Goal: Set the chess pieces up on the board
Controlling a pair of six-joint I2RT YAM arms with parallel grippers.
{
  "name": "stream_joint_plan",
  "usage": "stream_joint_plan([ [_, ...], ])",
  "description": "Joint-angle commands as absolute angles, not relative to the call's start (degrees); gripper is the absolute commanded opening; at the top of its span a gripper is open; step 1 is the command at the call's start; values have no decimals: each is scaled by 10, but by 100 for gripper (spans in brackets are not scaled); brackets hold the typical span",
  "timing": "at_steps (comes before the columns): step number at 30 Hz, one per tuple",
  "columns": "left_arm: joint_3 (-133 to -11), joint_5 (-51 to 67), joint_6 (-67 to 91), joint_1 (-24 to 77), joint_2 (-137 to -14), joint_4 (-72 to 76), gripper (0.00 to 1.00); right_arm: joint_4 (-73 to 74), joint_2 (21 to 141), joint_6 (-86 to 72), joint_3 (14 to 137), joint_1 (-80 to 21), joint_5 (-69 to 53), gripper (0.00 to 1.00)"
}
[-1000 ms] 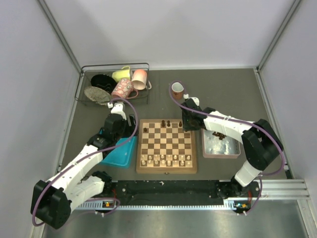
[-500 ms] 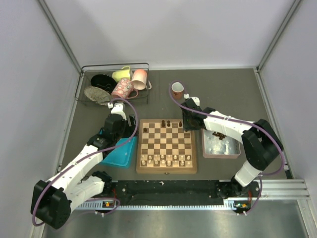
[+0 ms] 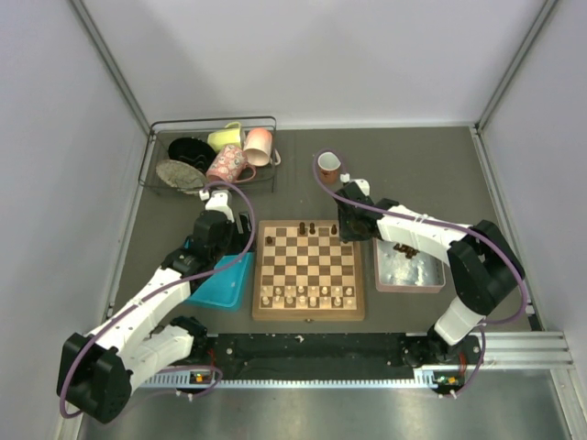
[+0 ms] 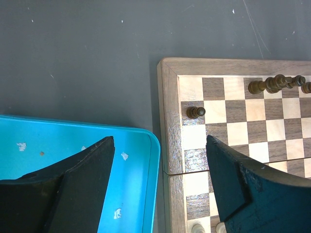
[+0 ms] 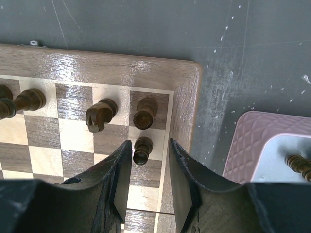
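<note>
Far left at the back, a wire basket [image 3: 183,122] of mugs [image 3: 231,163]. In front of it, the left gripper [image 4: 160,141], spread wide and gripping nothing, hanging over the gap between the blue tray [image 4: 58,141] and the left frame of the board [image 4: 170,111]. On the board's leftmost file, a lone dark pawn [image 4: 195,112], upright, one square in from the far row. Farther along that far row, a few more dark chessmen [image 4: 272,83]; along the near row, pale chessmen [image 3: 307,295]. At the board's far right corner, a dark knight [image 5: 99,114] and a second dark piece [image 5: 145,112] side by side on the back row. Just in front of that piece, a corner pawn [image 5: 142,149] between the tips of the right gripper [image 5: 149,143]: claw narrowly parted, a sliver of gap showing on one side of the pawn, nothing clamped. Right of the board, a pink-rimmed tray [image 5: 252,136] with loose dark pieces [image 3: 404,249] inside.
</note>
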State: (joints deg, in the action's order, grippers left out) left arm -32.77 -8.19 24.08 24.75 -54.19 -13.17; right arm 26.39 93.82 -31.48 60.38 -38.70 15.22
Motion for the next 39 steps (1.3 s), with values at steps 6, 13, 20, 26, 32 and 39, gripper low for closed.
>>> stream_joint_plan([
  [6, -336, -85, 233, 249, -533, -112, 80, 258, 876, -301, 626, -381, 123, 37],
  [13, -368, -90, 236, 278, -605, -108, 80, 293, 755, -300, 614, -381, 146, 37],
  [20, -446, -114, 231, 316, -734, -113, 75, 332, 644, -300, 596, -381, 156, 40],
  [26, -482, -122, 222, 317, -802, -104, 62, 356, 587, -301, 578, -381, 170, 40],
  [32, -504, -124, 225, 323, -845, -106, 52, 371, 565, -302, 570, -381, 208, 40],
  [39, -504, -132, 229, 332, -855, -117, 48, 374, 566, -301, 570, -377, 212, 40],
])
